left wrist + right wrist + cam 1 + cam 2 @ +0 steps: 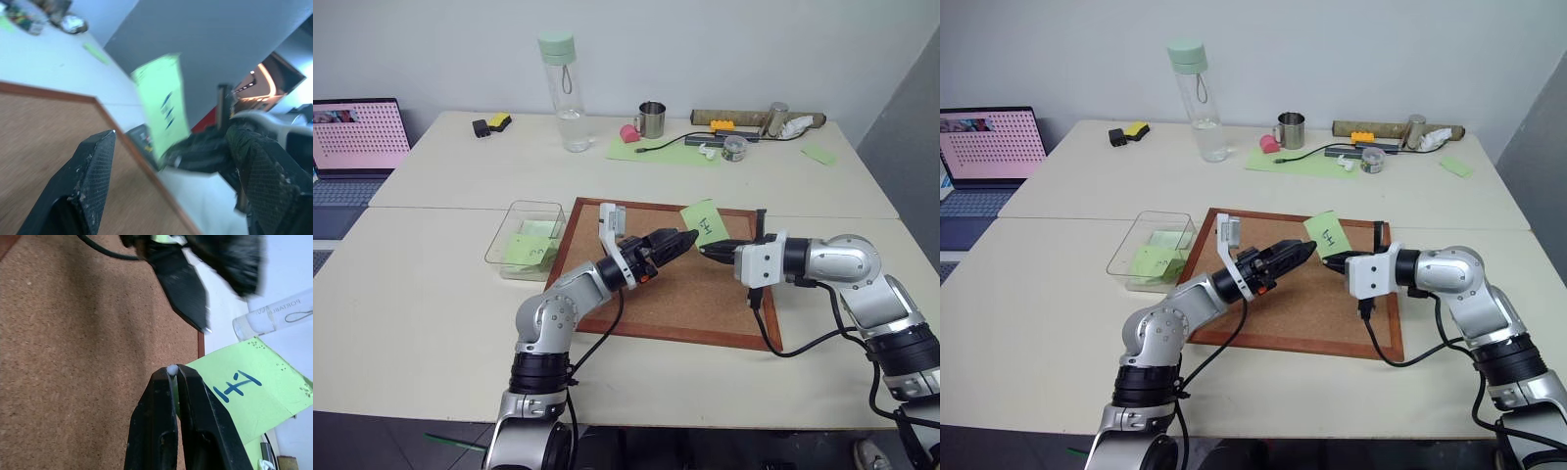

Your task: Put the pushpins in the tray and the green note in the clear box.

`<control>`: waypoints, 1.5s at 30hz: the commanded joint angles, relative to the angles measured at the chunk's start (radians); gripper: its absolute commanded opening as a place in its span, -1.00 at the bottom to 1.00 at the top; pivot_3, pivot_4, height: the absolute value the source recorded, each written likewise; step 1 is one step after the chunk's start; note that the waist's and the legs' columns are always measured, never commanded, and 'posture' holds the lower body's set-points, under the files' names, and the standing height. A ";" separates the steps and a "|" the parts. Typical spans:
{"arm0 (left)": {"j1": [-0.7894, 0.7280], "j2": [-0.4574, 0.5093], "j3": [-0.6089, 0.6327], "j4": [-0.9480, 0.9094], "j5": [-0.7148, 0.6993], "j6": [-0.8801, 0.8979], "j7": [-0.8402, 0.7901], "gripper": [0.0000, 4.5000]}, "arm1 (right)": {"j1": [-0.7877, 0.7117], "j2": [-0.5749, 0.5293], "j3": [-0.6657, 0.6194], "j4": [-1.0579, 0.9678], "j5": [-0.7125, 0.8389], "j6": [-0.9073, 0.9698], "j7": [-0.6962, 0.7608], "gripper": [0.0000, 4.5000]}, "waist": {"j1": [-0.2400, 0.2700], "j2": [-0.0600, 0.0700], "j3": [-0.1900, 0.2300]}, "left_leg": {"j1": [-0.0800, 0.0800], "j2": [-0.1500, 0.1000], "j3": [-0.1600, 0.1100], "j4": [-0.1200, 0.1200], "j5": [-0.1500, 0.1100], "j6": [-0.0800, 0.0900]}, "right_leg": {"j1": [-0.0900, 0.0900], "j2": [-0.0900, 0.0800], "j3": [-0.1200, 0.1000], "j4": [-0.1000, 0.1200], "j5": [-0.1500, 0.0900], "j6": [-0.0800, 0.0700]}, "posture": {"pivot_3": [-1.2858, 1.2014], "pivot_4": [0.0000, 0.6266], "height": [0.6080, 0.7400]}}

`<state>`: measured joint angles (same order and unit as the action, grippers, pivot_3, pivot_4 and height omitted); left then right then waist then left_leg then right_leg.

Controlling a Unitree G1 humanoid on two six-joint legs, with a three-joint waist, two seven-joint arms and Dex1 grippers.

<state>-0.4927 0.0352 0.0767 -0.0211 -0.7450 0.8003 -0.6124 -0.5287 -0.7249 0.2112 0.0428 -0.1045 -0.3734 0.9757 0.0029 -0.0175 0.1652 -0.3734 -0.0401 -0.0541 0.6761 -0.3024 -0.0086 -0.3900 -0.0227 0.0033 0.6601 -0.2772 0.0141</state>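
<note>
The green note [702, 220] with a dark "H"-like mark stands upright above the corkboard [656, 299]. My right gripper [172, 374] is shut on its lower edge. A tiny pale bead [172, 368], seemingly a pushpin head, sits at its fingertips. My left gripper [683, 239] hovers just left of the note, its fingers [93, 171] spread open with nothing between them. The clear box [499, 240] lies left of the corkboard with light-green notes inside. A dark flat corner [138, 137] past the corkboard's edge may be the tray. It is hidden behind the right gripper in the eye views.
At the back of the table stand a water bottle [563, 93], a metal cup [652, 119], a large green sheet [661, 149] with a cable, and small clutter [754, 125]. A laptop [357, 137] sits at the far left.
</note>
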 commanded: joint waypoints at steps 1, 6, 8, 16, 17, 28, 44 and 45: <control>-0.038 -0.009 -0.027 0.041 0.018 -0.031 -0.012 0.56 | 0.001 -0.006 -0.002 -0.050 0.013 -0.011 0.006 -1.00 | -0.001 0.000 0.000 | 0.000 0.000 0.000 0.000 0.000 0.000 | 0.000 0.000 0.000 0.000 0.000 0.000 | 0.03 -0.52 1.00; -0.059 -0.016 -0.030 0.092 0.030 -0.053 -0.017 0.19 | 0.006 -0.004 0.001 -0.060 0.021 -0.006 0.008 -1.00 | -0.001 0.000 0.000 | 0.000 0.000 0.000 0.000 0.000 0.000 | 0.000 0.000 0.000 0.000 0.000 0.000 | 0.03 -0.52 1.00; -0.068 -0.020 -0.032 0.107 0.035 -0.065 -0.020 0.03 | 0.008 -0.003 0.001 -0.062 0.025 -0.005 0.009 -1.00 | -0.001 0.000 0.000 | 0.000 0.000 0.000 0.000 0.000 0.000 | 0.000 0.000 0.000 0.000 0.000 0.000 | 0.03 -0.52 1.00; -0.073 -0.033 -0.037 0.125 0.041 -0.094 -0.032 -0.57 | 0.015 -0.004 0.002 -0.061 0.035 -0.005 0.015 -1.00 | 0.000 0.000 0.000 | 0.000 0.000 0.000 0.000 0.000 0.000 | 0.000 0.000 0.000 0.000 0.000 0.000 | 0.03 -0.52 1.00; -0.071 -0.033 -0.038 0.126 0.043 -0.096 -0.033 -0.64 | 0.016 -0.003 0.003 -0.060 0.035 -0.007 0.016 -1.00 | 0.000 0.000 0.000 | 0.000 0.000 0.000 0.000 0.000 0.000 | 0.000 0.000 0.000 0.000 0.000 0.000 | 0.03 -0.52 1.00; -0.079 -0.048 -0.036 0.223 0.148 -0.202 0.037 -1.00 | 0.029 0.001 -0.010 -0.074 0.044 -0.016 0.001 -1.00 | 0.001 0.000 0.000 | 0.000 0.000 0.000 0.001 0.000 0.000 | 0.000 0.000 0.000 0.000 0.000 0.000 | 0.03 -0.52 1.00; -0.068 -0.057 -0.032 0.189 0.217 -0.284 0.079 -1.00 | 0.158 -0.083 -0.260 -0.130 0.214 0.451 -0.093 -1.00 | 0.019 0.000 0.000 | -0.001 0.000 0.000 0.001 0.000 0.000 | 0.000 0.000 0.000 0.001 0.000 0.000 | 0.03 -0.52 1.00; -0.061 -0.051 -0.030 0.159 0.221 -0.284 0.091 -1.00 | 0.175 -0.096 -0.286 -0.090 0.205 0.484 -0.115 -1.00 | 0.019 0.000 0.000 | -0.001 0.000 0.000 0.001 0.000 0.000 | 0.000 0.000 0.000 0.001 0.000 0.000 | 0.03 -0.52 1.00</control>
<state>-0.5550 -0.0215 0.0463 0.2223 -0.5094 0.5200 -0.5319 -0.3658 -0.7999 -0.0077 -0.0690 0.0856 0.0453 0.8997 0.0217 -0.0175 0.1652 -0.3739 -0.0403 -0.0539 0.6773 -0.3023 -0.0087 -0.3901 -0.0229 0.0039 0.6612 -0.2769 0.0139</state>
